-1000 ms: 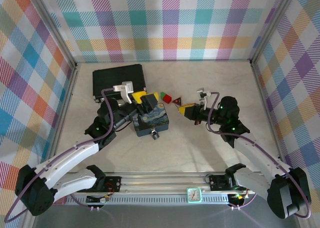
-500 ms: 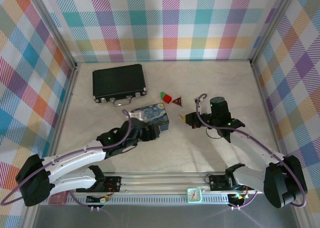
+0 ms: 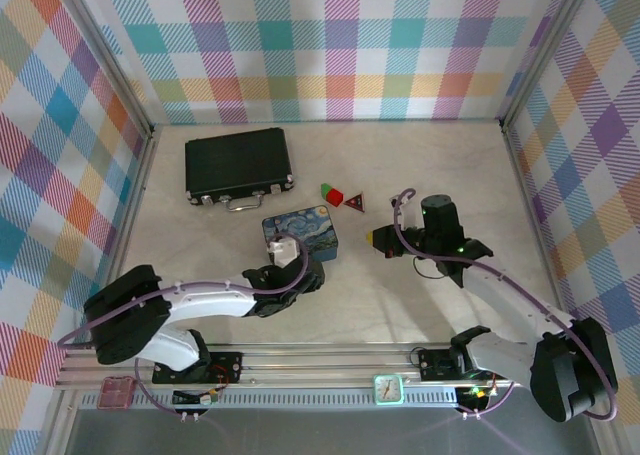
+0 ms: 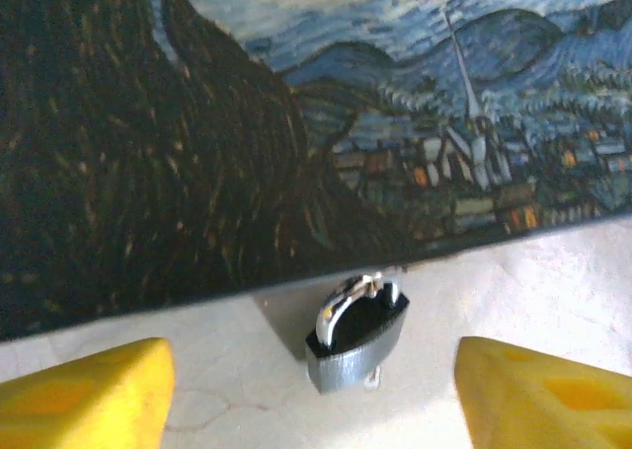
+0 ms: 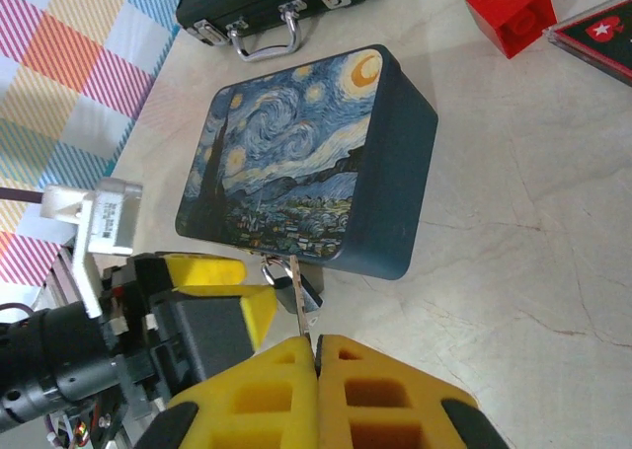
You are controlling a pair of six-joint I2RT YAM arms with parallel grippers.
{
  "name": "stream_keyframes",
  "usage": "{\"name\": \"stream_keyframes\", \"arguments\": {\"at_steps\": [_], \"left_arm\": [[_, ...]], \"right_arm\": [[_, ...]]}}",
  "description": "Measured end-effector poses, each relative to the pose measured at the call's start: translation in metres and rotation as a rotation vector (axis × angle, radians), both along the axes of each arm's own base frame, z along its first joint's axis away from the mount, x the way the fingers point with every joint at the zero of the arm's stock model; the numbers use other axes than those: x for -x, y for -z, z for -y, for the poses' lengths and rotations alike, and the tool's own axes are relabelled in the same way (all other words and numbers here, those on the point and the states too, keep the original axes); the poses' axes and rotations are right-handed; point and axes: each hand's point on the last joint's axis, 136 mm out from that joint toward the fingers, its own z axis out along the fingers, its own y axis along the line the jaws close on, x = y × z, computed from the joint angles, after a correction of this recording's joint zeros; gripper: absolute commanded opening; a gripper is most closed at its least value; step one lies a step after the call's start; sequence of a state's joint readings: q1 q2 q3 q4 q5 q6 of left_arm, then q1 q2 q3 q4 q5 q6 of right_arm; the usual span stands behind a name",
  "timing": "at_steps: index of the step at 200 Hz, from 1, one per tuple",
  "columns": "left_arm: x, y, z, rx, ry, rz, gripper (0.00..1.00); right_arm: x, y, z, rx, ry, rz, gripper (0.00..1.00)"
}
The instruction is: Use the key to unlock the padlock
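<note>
Left gripper (image 4: 312,390), fingers apart astride the padlock (image 4: 355,336) resting just beside the blue box (image 4: 296,123), right gripper (image 5: 316,355) clenched on the key (image 5: 299,306) nearby: closing off-centre could knock the small lock askew, spoiling the key's aim; a second ago the left gripper hung over the box.

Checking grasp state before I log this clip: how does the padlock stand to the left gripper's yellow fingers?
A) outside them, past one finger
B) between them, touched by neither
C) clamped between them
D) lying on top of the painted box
B: in the left wrist view the padlock sits at the Starry Night box's edge, with bare table between it and both fingers of the left gripper.
</note>
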State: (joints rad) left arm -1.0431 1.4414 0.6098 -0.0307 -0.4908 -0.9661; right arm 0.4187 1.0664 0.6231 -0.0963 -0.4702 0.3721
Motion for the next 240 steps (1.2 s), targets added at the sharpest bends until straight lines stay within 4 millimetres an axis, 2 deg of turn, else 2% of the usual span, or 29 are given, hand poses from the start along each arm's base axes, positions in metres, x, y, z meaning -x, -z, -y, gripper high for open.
{"name": "stream_keyframes", "arguments": {"at_steps": [29,56,107,156,165,170,176,199,240], "left_arm": [[-0.009,0.006,0.01,0.036,-0.025,0.027,0.6],[-0.014,0.021,0.022,0.067,-0.03,0.025,0.55],[-0.02,0.025,0.016,0.055,-0.098,0.061,0.44],[-0.023,0.026,0.015,0.081,-0.115,0.084,0.21],[-0.024,0.025,0.024,0.125,-0.103,0.084,0.14],[-0.024,0.024,0.029,0.144,-0.092,0.082,0.05],[-0.024,0.023,0.032,0.162,-0.087,0.078,0.0],[-0.023,0.022,0.033,0.196,-0.076,0.065,0.0],[-0.019,0.011,0.024,0.248,-0.065,0.032,0.0]], "right_arm": [[0.002,-0.003,0.001,-0.004,-0.001,0.011,0.0],[0.003,-0.004,0.001,0.0,-0.008,0.023,0.0],[0.004,-0.004,-0.001,-0.005,-0.019,0.019,0.0],[0.006,0.004,-0.004,-0.006,-0.039,-0.015,0.0],[0.006,0.006,-0.004,-0.005,-0.041,-0.023,0.0],[0.006,0.007,-0.005,-0.005,-0.043,-0.027,0.0],[0.006,0.008,-0.005,-0.006,-0.044,-0.034,0.0],[0.007,0.011,-0.008,-0.027,-0.049,-0.063,0.0],[0.018,0.022,-0.017,-0.052,-0.065,-0.1,0.0]]}}
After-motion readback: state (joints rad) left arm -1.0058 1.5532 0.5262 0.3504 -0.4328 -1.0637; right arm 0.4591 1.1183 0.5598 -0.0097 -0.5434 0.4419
